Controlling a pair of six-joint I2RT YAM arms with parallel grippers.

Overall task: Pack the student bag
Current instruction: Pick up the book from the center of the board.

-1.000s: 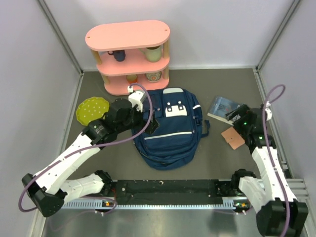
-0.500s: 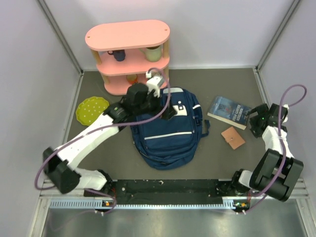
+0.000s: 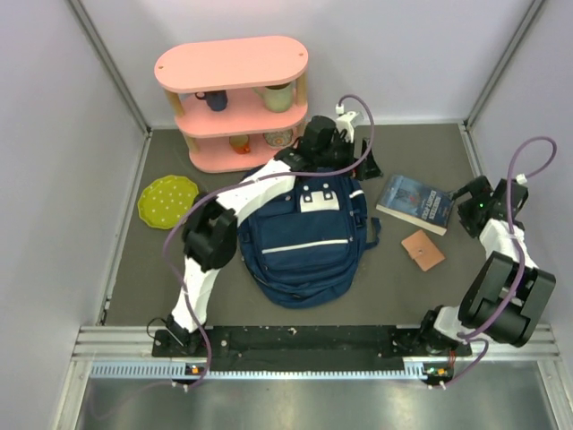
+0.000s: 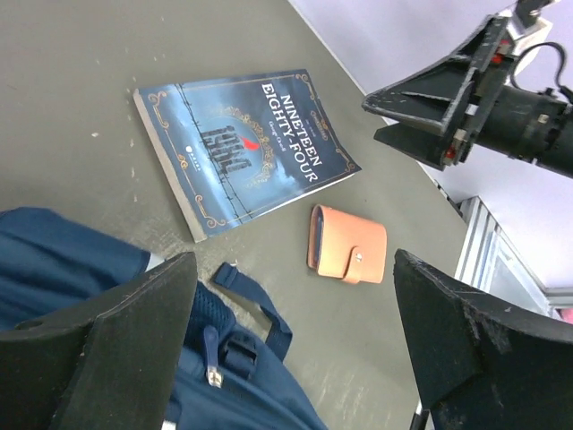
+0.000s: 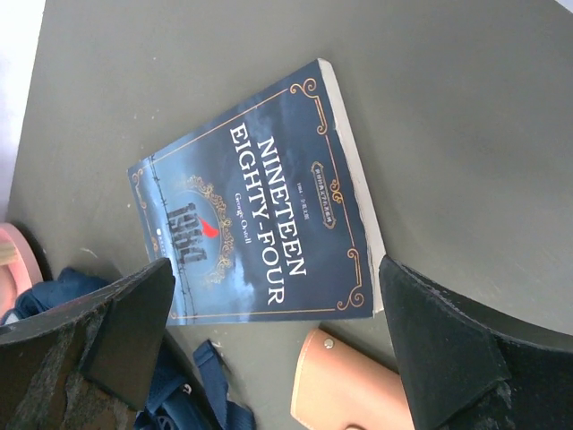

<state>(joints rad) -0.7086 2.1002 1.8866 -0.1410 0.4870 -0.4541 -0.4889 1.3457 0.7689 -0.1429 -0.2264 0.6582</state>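
Note:
The student bag, navy with a white stripe and white buckle patch, lies flat mid-table, top toward the shelf. It also shows in the left wrist view. My left gripper is open and empty, hovering past the bag's top right corner, above bare table beside a bag strap. My right gripper is open and empty, hovering at the right edge of a dark blue book, "Nineteen Eighty-Four". The book lies flat between the jaws' sightline.
A tan wallet lies on the table in front of the book, also seen in both wrist views. A pink shelf with cups stands at the back. A green plate lies at the left.
My left arm has swung from the bag's left side across its top to its top right corner. My right gripper has moved right from over the book to just off its right edge.

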